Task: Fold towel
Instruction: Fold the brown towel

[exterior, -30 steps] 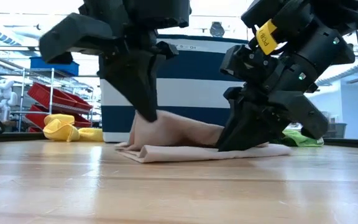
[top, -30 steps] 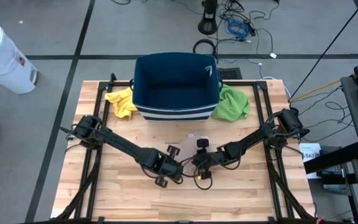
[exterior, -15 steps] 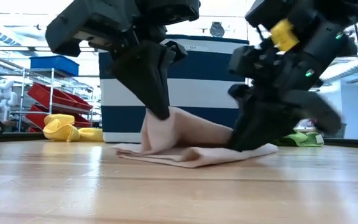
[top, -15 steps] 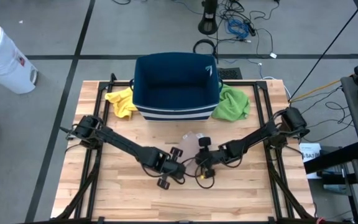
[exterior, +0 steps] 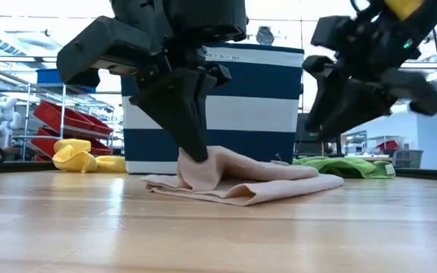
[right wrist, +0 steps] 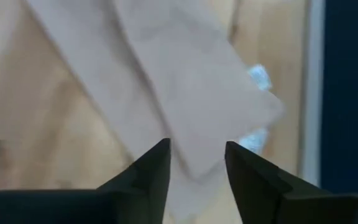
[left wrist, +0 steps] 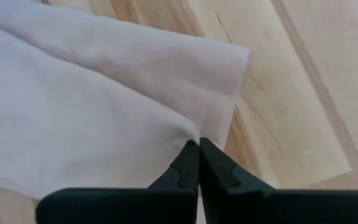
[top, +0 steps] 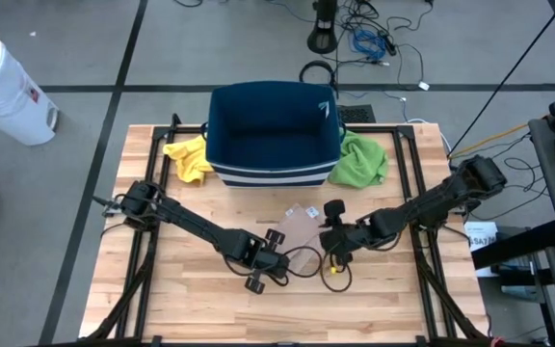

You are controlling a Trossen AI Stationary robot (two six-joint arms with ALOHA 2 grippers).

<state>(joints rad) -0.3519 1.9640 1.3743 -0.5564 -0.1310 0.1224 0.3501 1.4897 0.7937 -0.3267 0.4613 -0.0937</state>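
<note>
The beige towel [top: 297,229] is spread on the wooden table [top: 191,299], pinched by the left gripper [left wrist: 197,149], jaws closed; the right gripper [right wrist: 196,163] is held parted above, empty, near the blue bin [exterior: 234,106].

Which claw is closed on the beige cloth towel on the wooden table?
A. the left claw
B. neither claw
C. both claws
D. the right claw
A: the left claw pinches a fold of the beige cloth towel between shut fingers, while the right claw hangs open above it, holding nothing.
</note>
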